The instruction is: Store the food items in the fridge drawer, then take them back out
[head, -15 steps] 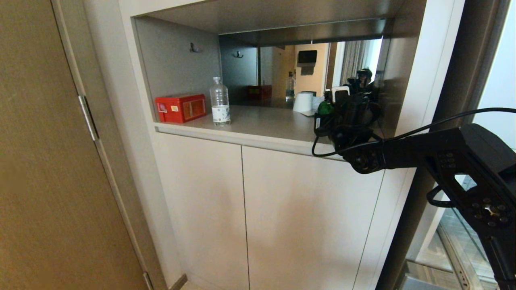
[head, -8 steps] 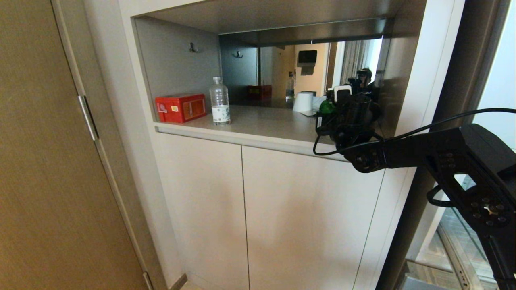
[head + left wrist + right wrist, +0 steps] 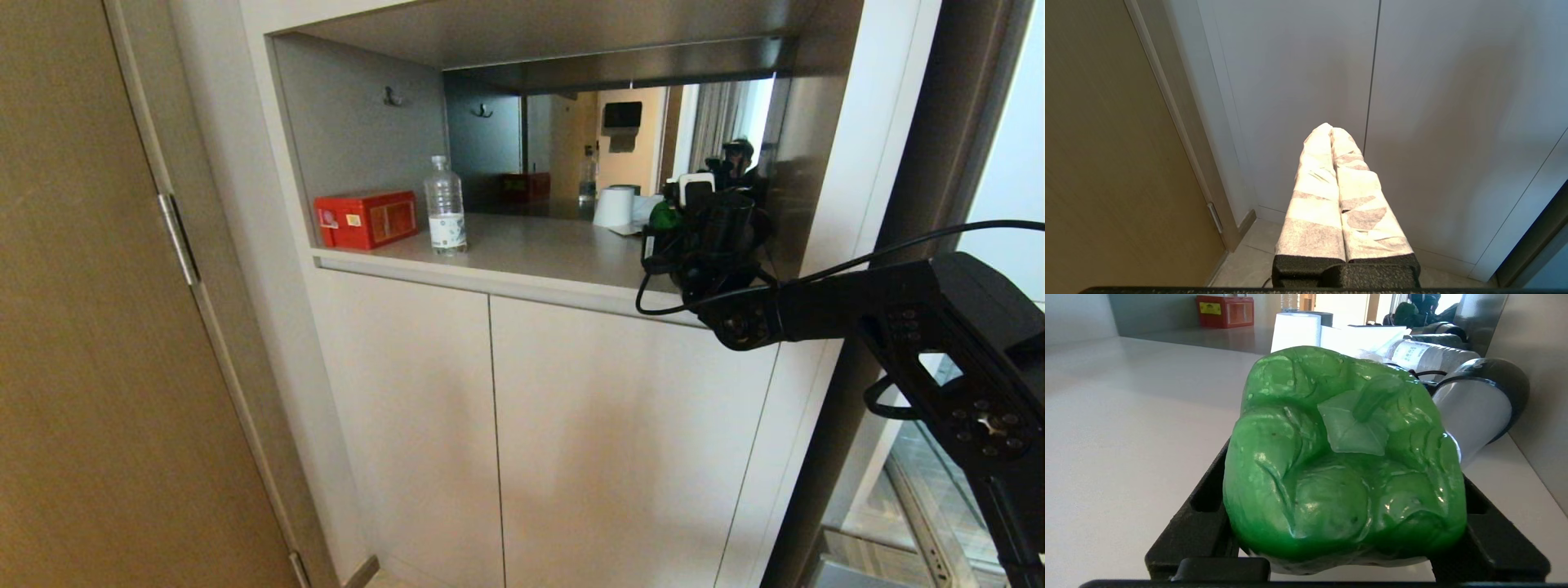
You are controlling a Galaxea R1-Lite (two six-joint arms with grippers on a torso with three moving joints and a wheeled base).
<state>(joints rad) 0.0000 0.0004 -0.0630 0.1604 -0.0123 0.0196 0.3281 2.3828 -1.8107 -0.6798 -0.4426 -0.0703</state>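
Grey shelf [image 3: 539, 245] in the niche — red box [image 3: 366, 218], water bottle [image 3: 445, 206], white roll [image 3: 614, 207] upon it

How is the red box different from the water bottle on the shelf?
The red box is wide, low and solid red with yellow patches, while the water bottle is tall, thin and see-through with a white label. The red box sits nearer the side wall; the water bottle stands just beside it, toward the middle. Both rest on the same grey shelf, apart from each other.
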